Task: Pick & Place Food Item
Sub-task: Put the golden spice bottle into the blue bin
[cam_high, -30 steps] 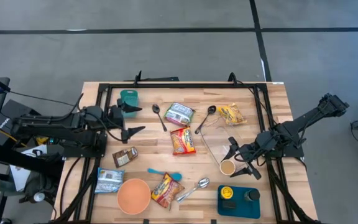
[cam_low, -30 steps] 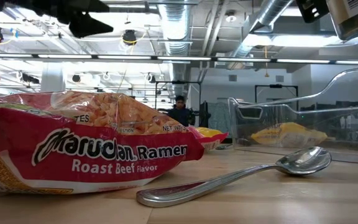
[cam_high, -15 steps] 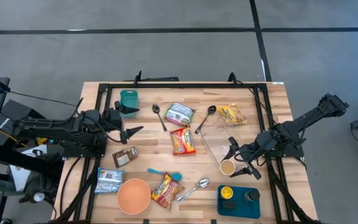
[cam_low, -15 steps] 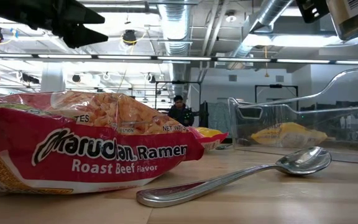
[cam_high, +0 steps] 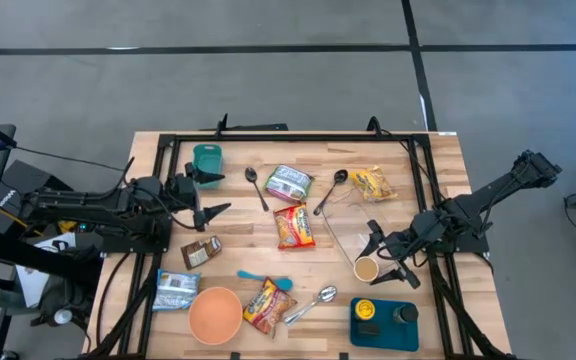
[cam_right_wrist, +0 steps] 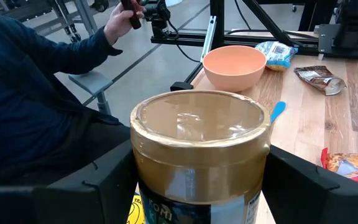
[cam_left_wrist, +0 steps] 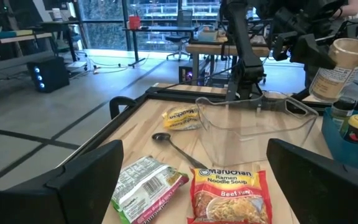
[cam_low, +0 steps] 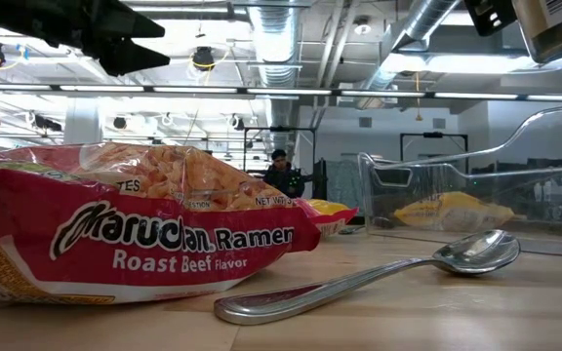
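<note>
Right claw (cam_high: 386, 257): clamped on the jar (cam_right_wrist: 199, 155), held above the counter (cam_high: 438, 170) near its right edge.
Jar: the right wrist view shows its tan lid close up; the high view shows only a small tan disc.
Left claw (cam_high: 211, 193): fingers wide apart, holding nothing, beside the teal cup (cam_high: 206, 158).
Person (cam_right_wrist: 36, 93): seen in the right wrist view, beyond the counter.

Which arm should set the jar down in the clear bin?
The right gripper: it already holds the jar, lifted just beside the clear bin. The left gripper hovers open across the table, holding nothing.
</note>
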Available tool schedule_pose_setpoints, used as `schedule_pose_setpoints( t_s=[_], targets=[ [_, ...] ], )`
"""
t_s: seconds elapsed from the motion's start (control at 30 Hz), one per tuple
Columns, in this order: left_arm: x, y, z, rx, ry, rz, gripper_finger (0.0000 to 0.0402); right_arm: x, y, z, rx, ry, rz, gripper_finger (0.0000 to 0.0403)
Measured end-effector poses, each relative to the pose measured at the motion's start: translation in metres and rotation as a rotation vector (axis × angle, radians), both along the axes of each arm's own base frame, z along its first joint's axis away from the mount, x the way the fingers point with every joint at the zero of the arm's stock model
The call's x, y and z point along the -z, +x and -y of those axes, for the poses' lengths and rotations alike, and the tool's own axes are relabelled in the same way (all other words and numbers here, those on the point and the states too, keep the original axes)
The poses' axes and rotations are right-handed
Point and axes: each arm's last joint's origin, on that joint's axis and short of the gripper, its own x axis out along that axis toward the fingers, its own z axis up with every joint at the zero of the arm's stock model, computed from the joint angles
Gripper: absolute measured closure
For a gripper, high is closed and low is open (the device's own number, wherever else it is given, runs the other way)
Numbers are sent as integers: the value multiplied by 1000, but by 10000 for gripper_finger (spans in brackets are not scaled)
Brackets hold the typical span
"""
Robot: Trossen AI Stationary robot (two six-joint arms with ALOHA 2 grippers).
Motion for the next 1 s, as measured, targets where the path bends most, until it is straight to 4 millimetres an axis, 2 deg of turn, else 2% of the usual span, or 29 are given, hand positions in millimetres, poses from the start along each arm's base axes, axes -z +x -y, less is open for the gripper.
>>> schedule_pose_setpoints(
  t_s=[0.7, 1.0],
  targets=[
    [0, 0, 0, 3, 0, 0, 9, 0, 0, 0, -6, 2, -2, 124],
    [0, 0, 0, -1, 0, 0, 9, -3, -11, -19, -115, 40, 13, 124]
  ],
)
